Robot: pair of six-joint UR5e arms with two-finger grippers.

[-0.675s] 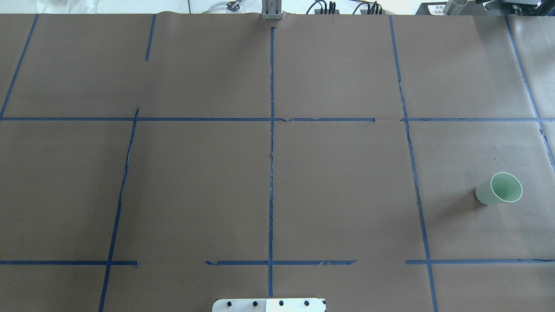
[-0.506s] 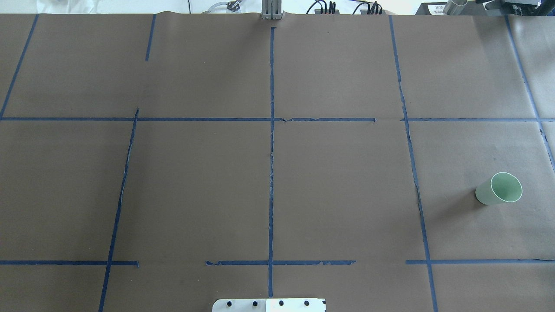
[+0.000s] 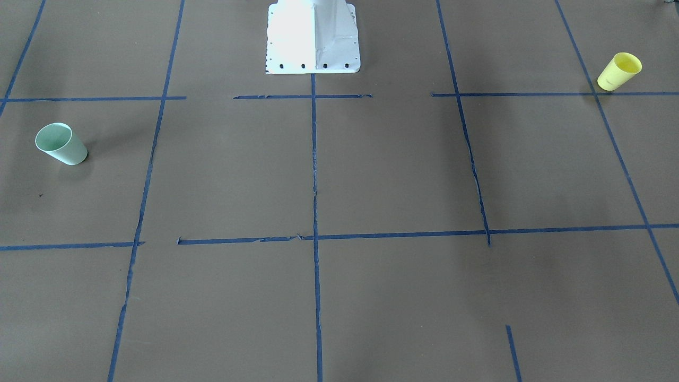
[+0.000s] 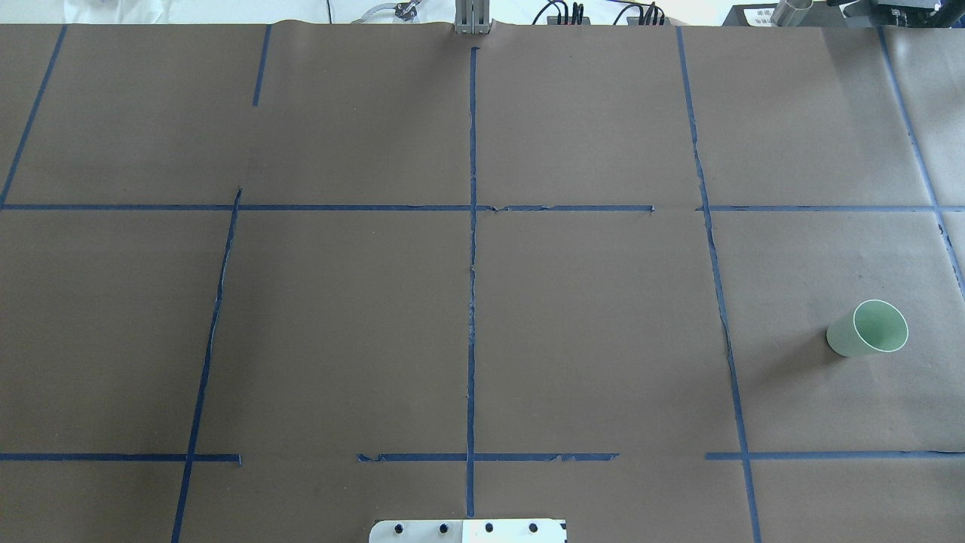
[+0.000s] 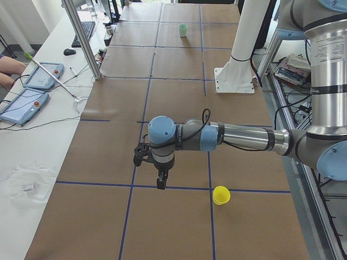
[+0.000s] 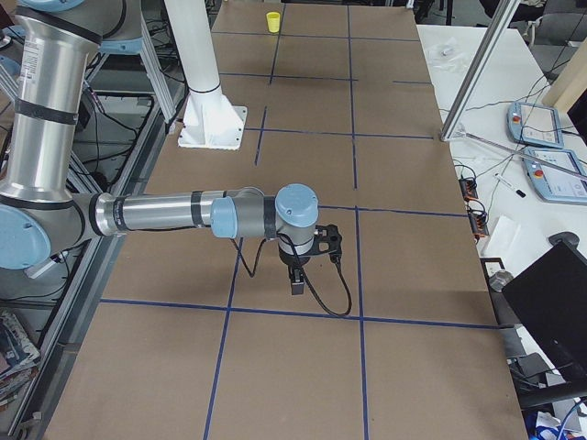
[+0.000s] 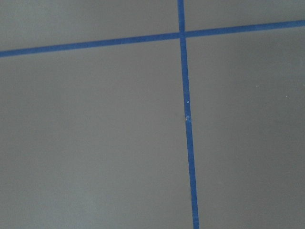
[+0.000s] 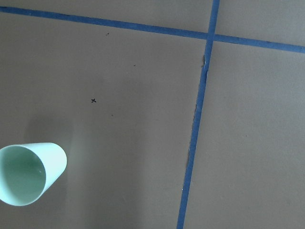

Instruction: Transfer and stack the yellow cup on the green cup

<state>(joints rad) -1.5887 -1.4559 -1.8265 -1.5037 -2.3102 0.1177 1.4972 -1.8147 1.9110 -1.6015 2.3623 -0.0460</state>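
The yellow cup (image 3: 619, 71) stands upright, rim up, on the brown table near my left side; it also shows in the exterior left view (image 5: 220, 195) and far off in the exterior right view (image 6: 272, 21). The green cup (image 4: 867, 329) stands upright on my right side, and shows in the front view (image 3: 61, 143) and at the lower left of the right wrist view (image 8: 28, 174). My left gripper (image 5: 161, 181) points down above the table, apart from the yellow cup. My right gripper (image 6: 298, 280) points down over the table. I cannot tell whether either is open or shut.
The white robot base (image 3: 313, 37) stands at the table's near middle edge (image 4: 467, 530). Blue tape lines (image 4: 472, 302) grid the brown paper. A side bench with tablets (image 5: 32, 81) and a metal post (image 5: 81, 38) lie beyond the far edge.
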